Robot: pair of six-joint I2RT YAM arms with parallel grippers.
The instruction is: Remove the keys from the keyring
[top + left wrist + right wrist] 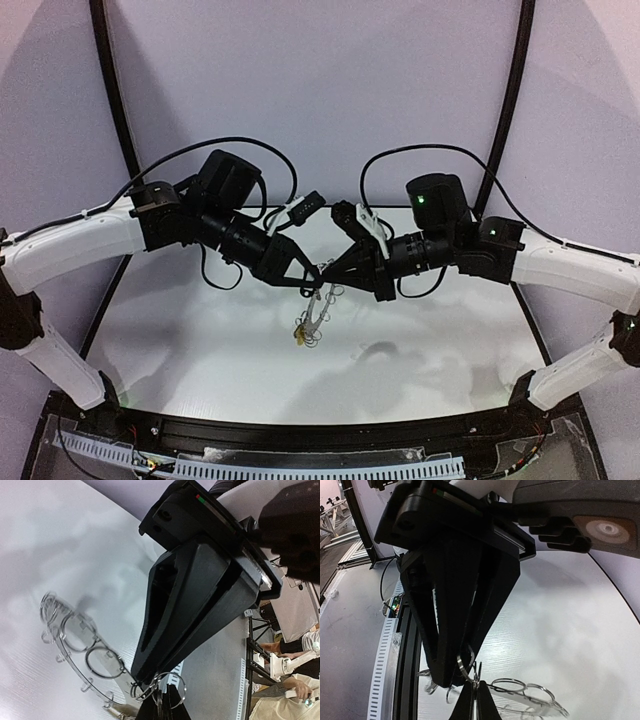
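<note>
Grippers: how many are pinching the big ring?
2. The left gripper reaches in from the left and the right gripper from the right; both pinch the keyring's upper end, tips nearly touching.

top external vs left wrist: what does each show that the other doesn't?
Only top external: the left arm and right arm whole, and the yellow-headed key at the keyring's low end.
Only left wrist: the thin wire loops on the rim, each one distinct, and a person beyond the table edge.
Both: the left gripper and right gripper closed tip to tip at the keyring's upper end.
</note>
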